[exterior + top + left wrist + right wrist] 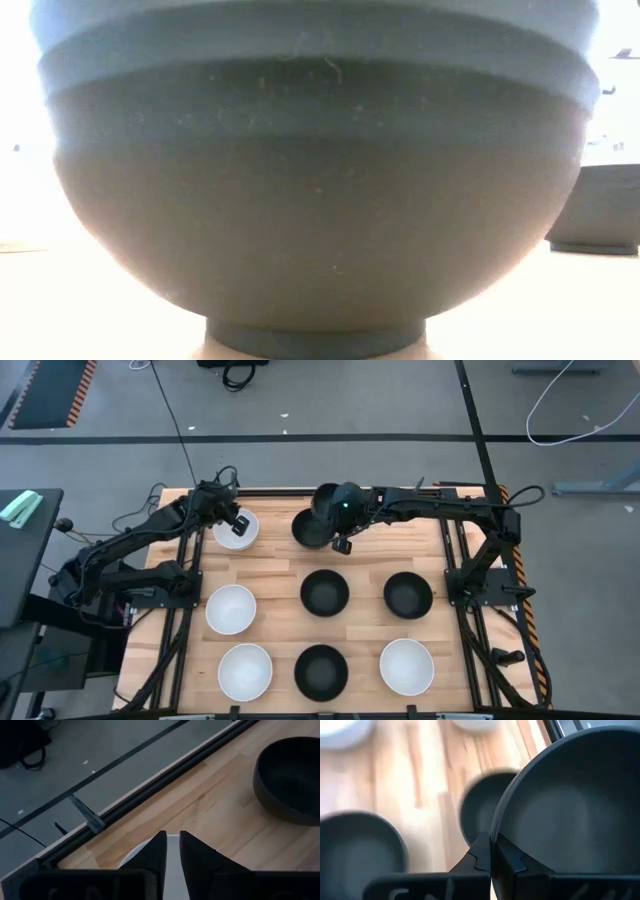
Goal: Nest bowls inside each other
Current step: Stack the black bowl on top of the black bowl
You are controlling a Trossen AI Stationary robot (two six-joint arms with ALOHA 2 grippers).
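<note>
Nine small bowls show in the high view. My right gripper [492,842] [342,538] is at the table's far middle, shut on a black bowl [330,503] [570,805]. Beside it a second black bowl [310,530] [290,780] sits on the table. My left gripper [172,840] [238,522] is at the far left, part open above a white bowl [235,532] [137,854]. Three black bowls [325,592] [408,594] [321,670] and three white bowls [230,610] [245,670] [407,665] stand apart on their bases. My left gripper comes from above at the white bowl's rim [172,851], which shows in the narrow gap between the two fingers. The bowl stands on the table. My right gripper pinches the black bowl's rim [496,827], one finger inside the bowl and one outside. The bowl is lifted clear and tipped, its hollow turned toward the wrist camera.
The table's far edge rail [150,795] runs close behind the left gripper. In the low view the near black bowl [320,180] fills the picture, with another black bowl [600,210] to its right. Bare wood [275,575] lies between the rows of bowls.
</note>
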